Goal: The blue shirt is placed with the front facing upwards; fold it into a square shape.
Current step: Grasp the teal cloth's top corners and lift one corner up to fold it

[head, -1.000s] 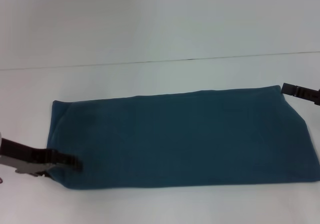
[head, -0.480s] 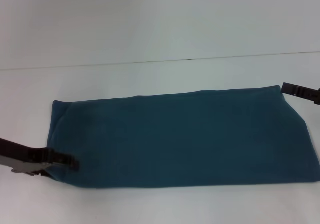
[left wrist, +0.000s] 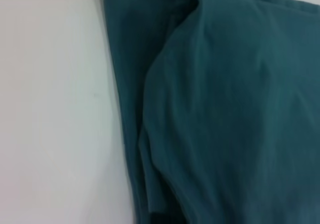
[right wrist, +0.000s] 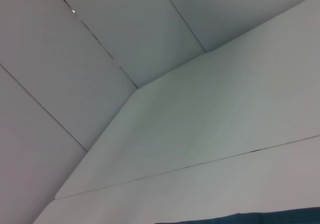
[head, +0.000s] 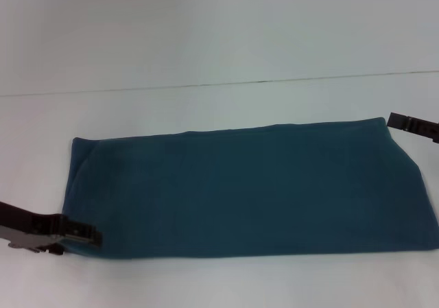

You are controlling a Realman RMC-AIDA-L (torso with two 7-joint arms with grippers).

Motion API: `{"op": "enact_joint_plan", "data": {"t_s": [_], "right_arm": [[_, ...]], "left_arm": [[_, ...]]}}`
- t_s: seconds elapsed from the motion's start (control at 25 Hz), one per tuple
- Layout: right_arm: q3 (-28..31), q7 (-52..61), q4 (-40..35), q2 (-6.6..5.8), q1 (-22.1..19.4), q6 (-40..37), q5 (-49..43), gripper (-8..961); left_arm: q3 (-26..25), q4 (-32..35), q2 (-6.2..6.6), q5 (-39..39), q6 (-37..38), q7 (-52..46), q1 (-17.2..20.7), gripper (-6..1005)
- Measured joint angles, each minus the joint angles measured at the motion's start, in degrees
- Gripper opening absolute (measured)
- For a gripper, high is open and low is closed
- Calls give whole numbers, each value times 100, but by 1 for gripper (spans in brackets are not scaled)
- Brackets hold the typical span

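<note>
one blue shirt (head: 250, 188) lies flat on the white table (head: 206, 61), folded into a long band across the middle. left gripper (head: 86, 237) sits at the shirt's 8 o'clock corner, right gripper (head: 396, 121) at the 2 o'clock corner; cannot tell for either one how open it is, or whether the left one grips cloth; the right one grips none.

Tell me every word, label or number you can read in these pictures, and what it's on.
None can be read. The blue shirt lies folded into a long strip on the white table, showing only plain fabric. The left pincer and right pincer carry no legible markings.
</note>
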Motion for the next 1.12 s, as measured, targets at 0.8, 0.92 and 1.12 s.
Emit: {"op": "enact_joint_plan", "data": {"t_s": [0.8, 0.92, 1.12], "right_arm": [[4, 4, -2, -8, 5, -21, 0, 544], [3, 4, -2, -9, 7, -22, 0, 544], [3, 4, -2, -9, 7, -21, 0, 544]], "left_arm": [[1, 5, 15, 291, 238, -1, 2, 902], [15, -3, 15, 293, 224, -4, 3, 894], [63, -11, 4, 293, 169, -41, 0, 882]]}}
